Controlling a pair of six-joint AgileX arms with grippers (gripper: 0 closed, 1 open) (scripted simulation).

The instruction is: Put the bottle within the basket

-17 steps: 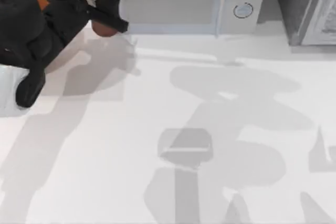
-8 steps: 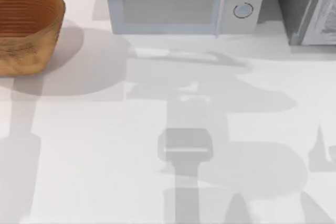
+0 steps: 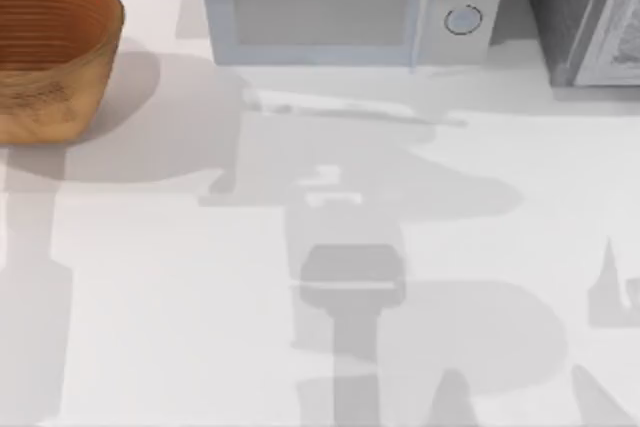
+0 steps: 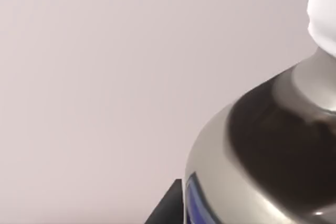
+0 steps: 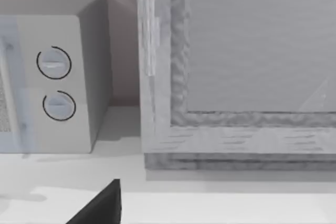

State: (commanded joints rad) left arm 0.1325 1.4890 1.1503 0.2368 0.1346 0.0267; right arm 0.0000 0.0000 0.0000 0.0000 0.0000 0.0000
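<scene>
Looking down from the top view: the basket [image 3: 50, 52] sits at the far left of the white table [image 3: 200, 277], cut off by the frame's left edge so part of its round is lost. Orange-tan wicker, ribbed rings on the inner wall, coarser weave outside. Just right of it along the back stands a pale microwave [image 3: 345, 5] with two round dials, its top cropped. A grey textured cabinet [image 3: 585, 12] fills the back right corner, also cropped. Soft grey shadows of my arms lie across the tabletop.

Left wrist view: the bottle [image 4: 262, 145] looms very close against a plain pinkish wall, only its upper part inside the frame. Smooth grey-silver shoulder with a strip of blue at the label edge, dark glossy neck band, a paler collar, then the white cap running off the corner. A dark wedge, one fingertip [image 4: 167, 208] of my left gripper, pokes in beside the bottle. I cannot tell how far that gripper is open or whether it has the bottle.

Right wrist view: the microwave's dial side, the cabinet's rough-edged panel, bare table. One dark fingertip [image 5: 100, 205] of my right gripper shows; its opening I cannot tell.
</scene>
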